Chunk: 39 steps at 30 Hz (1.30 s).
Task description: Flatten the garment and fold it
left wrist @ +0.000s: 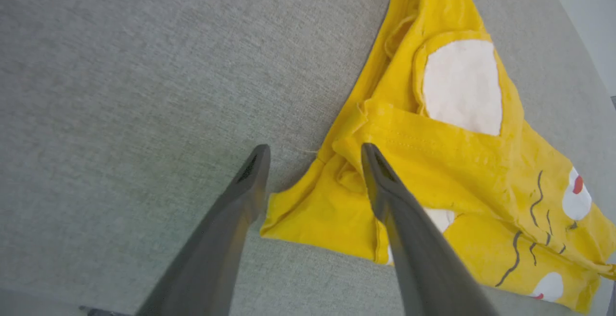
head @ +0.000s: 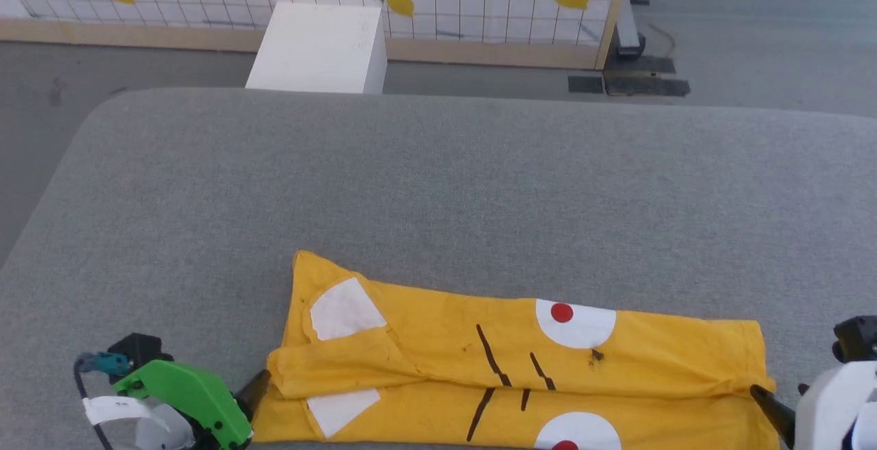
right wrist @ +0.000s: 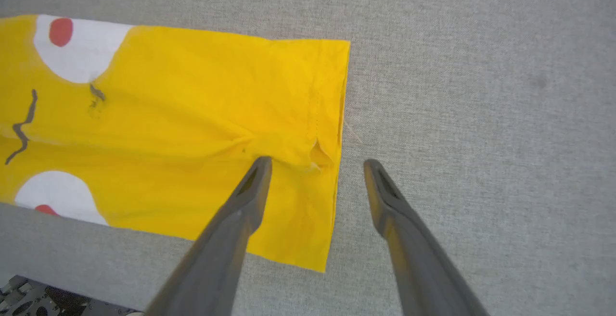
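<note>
Yellow garment (head: 425, 347) folded lengthwise, w/ white patches (head: 344, 309), blk stripes (head: 492, 357), red spot (head: 562, 312).

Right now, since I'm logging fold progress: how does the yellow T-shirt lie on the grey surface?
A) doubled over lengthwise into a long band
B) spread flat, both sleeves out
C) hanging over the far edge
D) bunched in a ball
A: the garment lies as a long band on the grey surface, one layer lapped over the other along its length.
</note>
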{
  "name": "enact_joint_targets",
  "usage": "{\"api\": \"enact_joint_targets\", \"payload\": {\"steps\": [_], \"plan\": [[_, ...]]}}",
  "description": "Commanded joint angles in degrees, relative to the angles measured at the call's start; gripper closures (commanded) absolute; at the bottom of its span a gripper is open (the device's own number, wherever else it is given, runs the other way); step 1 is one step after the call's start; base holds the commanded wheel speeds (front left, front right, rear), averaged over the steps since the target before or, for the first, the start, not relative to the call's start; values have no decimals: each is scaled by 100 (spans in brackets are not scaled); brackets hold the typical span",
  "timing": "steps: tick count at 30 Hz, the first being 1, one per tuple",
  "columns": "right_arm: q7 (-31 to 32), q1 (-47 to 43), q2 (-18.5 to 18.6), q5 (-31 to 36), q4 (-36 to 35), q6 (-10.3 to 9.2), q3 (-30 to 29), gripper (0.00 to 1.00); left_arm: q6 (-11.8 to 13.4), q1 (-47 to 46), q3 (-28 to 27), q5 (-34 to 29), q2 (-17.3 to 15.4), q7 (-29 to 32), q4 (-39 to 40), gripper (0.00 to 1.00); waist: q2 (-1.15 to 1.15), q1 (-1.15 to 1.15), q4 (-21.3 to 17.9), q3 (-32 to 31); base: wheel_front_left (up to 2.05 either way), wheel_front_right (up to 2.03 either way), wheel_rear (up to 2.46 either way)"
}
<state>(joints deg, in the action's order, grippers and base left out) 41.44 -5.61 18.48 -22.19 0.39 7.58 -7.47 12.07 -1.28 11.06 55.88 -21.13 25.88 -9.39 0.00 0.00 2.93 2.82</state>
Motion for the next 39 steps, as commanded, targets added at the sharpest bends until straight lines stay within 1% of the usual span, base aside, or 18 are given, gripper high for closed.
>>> {"api": "enact_joint_targets", "payload": {"steps": [1, 3, 6, 8, 11, 14, 17, 18, 19, 21, 24, 27, 33, 39], "plan": [[120, -151, 4, -124, -153, -9, -87, 0, 58, 81, -28, -63, -114, 19, 96, 0, 0, 0, -32, -144, 0, 0, 0], [360, -319, 76, -256, -454, -9, -239, 0, 118, 64, -85, -123, -211, -14, 297, 0, 0, 0, -25, -176, 0, 0, 0], [632, -442, 166, -483, -822, -9, -557, 0, 110, -58, -209, -308, -324, -322, 658, 0, 0, 0, -4, -150, 0, 0, 0], [716, -404, 229, -589, -1012, -9, -815, 0, 58, -203, -298, -573, -385, -775, 895, 0, 0, 0, -2, -85, 0, 0, 0], [797, -241, 394, -685, -1037, -9, -940, 0, -140, -441, -311, -1186, -475, -1717, 1127, 0, 0, 0, -6, 38, 0, 0, 0], [821, -89, 608, -816, -855, -9, -781, 0, -298, -622, -239, -1734, -463, -2620, 1136, 0, 0, 0, -10, 183, 0, 0, 0], [711, 34, 869, -1136, -544, -9, -422, 0, -421, -761, -173, -2119, -326, -3513, 1056, 0, 0, 0, 20, 329, 0, 0, 0], [694, 45, 936, -1209, -417, -9, -349, 0, -443, -792, -161, -2165, -258, -3688, 1003, 0, 0, 0, 38, 369, 0, 0, 0], [639, 72, 1016, -1299, -294, -9, -241, 0, -476, -832, -93, -2360, -281, -3824, 937, 0, 0, 0, 51, 427, 0, 0, 0], [490, 132, 1110, -1458, -80, -9, -87, 0, -513, -929, -90, -2576, -201, -3998, 903, 0, 0, 0, 82, 533, 0, 0, 0], [291, 209, 1239, -1608, 178, -9, 147, 0, -557, -1024, -138, -2981, -115, -4077, 945, 0, 0, 0, 116, 668, 0, 0, 0], [97, 288, 1314, -1765, 391, -9, 449, 0, -629, -1017, -389, -3256, 160, -4084, 1150, 0, 0, 0, 126, 788, 0, 0, 0], [-216, 492, 1262, -2058, 706, -9, 1230, 0, -861, -795, -808, -3529, 636, -4086, 1233, 0, 0, 0, 102, 888, 0, 0, 0], [-391, 777, 1211, -2218, 773, -9, 2018, 0, -1130, -681, -1068, -3735, 890, -4087, 1153, 0, 0, 0, 95, 885, 0, 0, 0]]}}
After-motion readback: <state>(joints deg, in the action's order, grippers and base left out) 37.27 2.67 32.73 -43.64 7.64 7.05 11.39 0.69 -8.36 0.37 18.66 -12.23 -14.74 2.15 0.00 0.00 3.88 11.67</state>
